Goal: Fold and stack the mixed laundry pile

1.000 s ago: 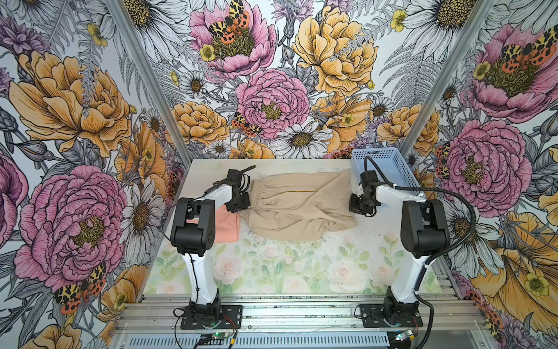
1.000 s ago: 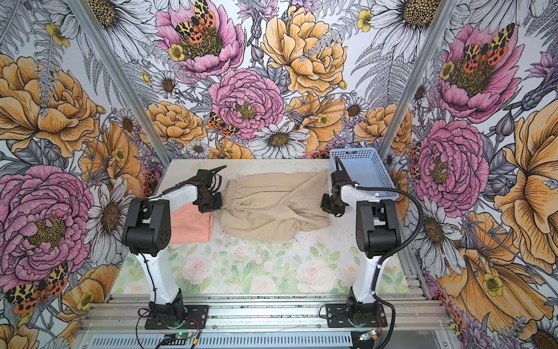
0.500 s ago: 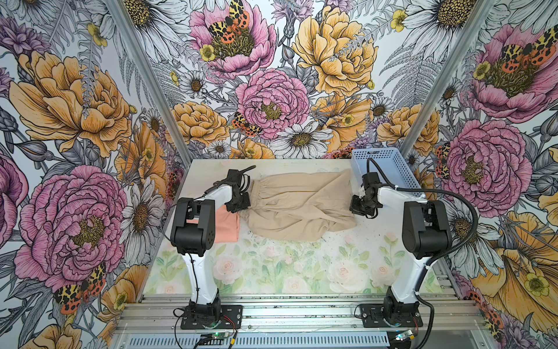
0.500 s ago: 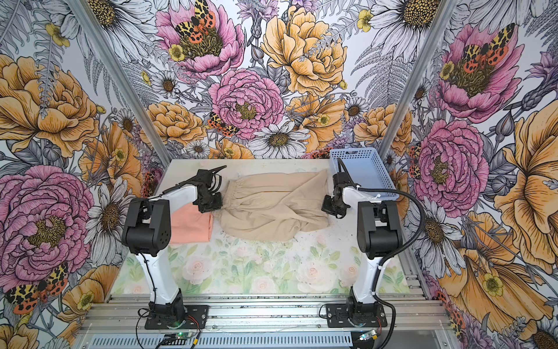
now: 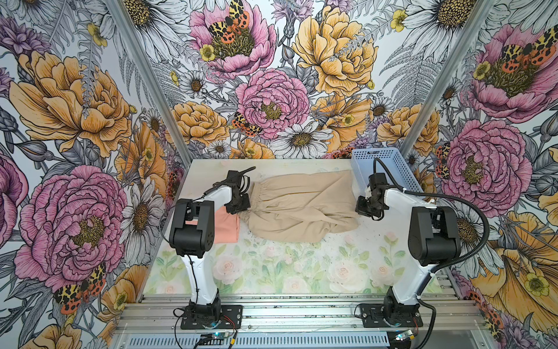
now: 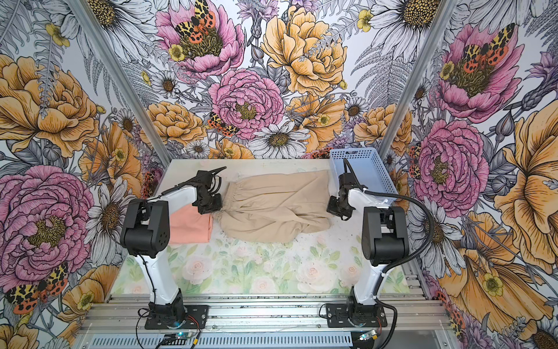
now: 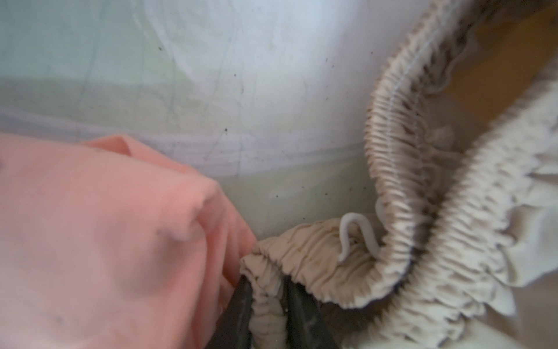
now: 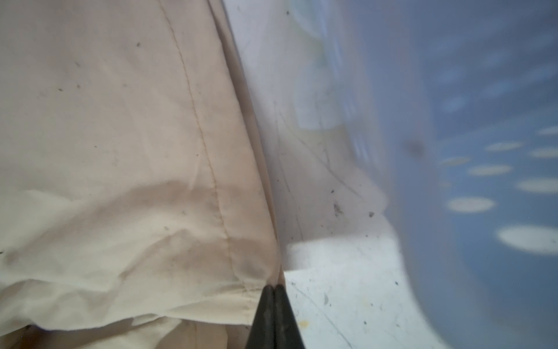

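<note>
1. A pale rose-printed tabletop [image 5: 271,272] sits inside a flower-papered booth.
2. A beige-tan cotton garment with a gathered elastic waistband [image 5: 299,205] lies spread across mid-table. An uneven lift could twist it.
3. A folded peach-pink T-shirt [image 5: 226,225] touches that waistband, so it might get dragged along.
4. The left gripper [image 7: 268,299] is clenched on the waistband.
5. The right gripper [image 8: 274,294], tips pressed together, nips only the hem's edge. That thin bite may slip.

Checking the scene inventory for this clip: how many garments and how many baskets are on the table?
Garments: 2, beige garment and pink shirt
Baskets: 1, blue basket
Total: 3
</note>
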### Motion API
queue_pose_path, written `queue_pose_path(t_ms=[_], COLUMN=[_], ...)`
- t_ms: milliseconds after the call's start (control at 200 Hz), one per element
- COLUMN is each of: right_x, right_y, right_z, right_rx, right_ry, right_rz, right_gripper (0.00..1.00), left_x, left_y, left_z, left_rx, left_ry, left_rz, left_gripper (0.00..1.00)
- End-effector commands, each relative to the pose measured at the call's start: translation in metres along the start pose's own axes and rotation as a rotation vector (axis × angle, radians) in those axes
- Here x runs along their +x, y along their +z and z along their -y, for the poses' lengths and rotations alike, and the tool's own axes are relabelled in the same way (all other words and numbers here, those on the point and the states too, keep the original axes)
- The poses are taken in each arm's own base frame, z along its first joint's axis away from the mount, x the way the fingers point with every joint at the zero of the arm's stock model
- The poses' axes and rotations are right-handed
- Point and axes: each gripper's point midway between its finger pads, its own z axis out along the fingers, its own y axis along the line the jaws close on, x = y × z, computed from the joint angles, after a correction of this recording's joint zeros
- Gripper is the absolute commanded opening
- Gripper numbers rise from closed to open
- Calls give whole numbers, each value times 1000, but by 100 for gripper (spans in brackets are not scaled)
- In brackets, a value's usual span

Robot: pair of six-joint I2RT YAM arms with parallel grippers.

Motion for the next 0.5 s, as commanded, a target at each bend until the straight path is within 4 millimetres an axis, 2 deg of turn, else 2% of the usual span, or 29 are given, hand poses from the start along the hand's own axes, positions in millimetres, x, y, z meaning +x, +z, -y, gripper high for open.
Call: queue_pose_path(t_ms=[0,300,495], right_x=[0,11,17], right_y=[-17,-29,-22], right_z=[29,63,71], right_rx=[140,256,277], right_ry=[0,15,19], right_rz=[25,11,-32], right_gripper=[0,0,0], left_x=[23,37,47], left_y=[1,3,3], left_z=[-24,-31,-36], left_rx=[-76,-105,-121], left_ry=[-17,-36,-46], left_rz=[-76,-102,-117], left_gripper=[20,17,15])
